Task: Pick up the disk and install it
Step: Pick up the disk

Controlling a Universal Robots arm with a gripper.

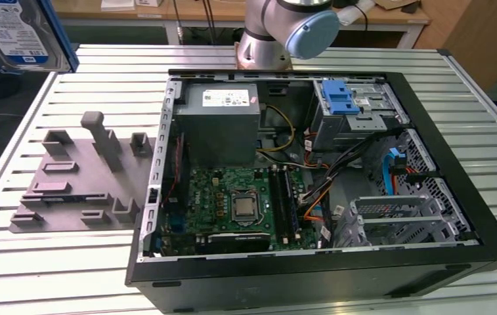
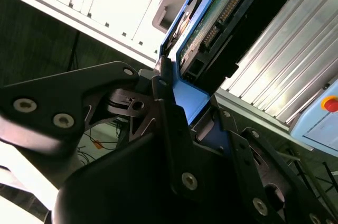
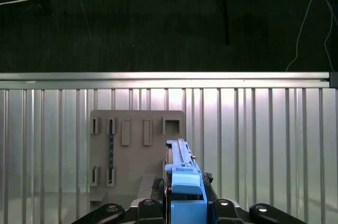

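Observation:
The disk [image 1: 16, 31], silver-grey with a white-and-blue label and a blue bracket, hangs high in the air at the exterior view's far upper left, above the table's corner. In both wrist views my gripper [image 3: 182, 195] is shut on the disk [image 3: 182, 174], its black fingers [image 2: 163, 94] clamping the blue bracket edge. The disk's [image 2: 222, 7] green circuit-board side and connectors show in the second wrist view. The first wrist view sees the disk edge-on, overlapping the grey fixture plate [image 3: 132, 145] in the picture.
The open computer case [image 1: 318, 269] lies on the slatted metal table [image 1: 46, 262]. Inside are the power supply [image 1: 222, 118], the motherboard [image 1: 239, 203] and a metal drive cage with a blue latch [image 1: 340, 98]. The grey fixture plate [image 1: 77, 180] sits left of the case. My arm's base [image 1: 270, 39] stands behind it.

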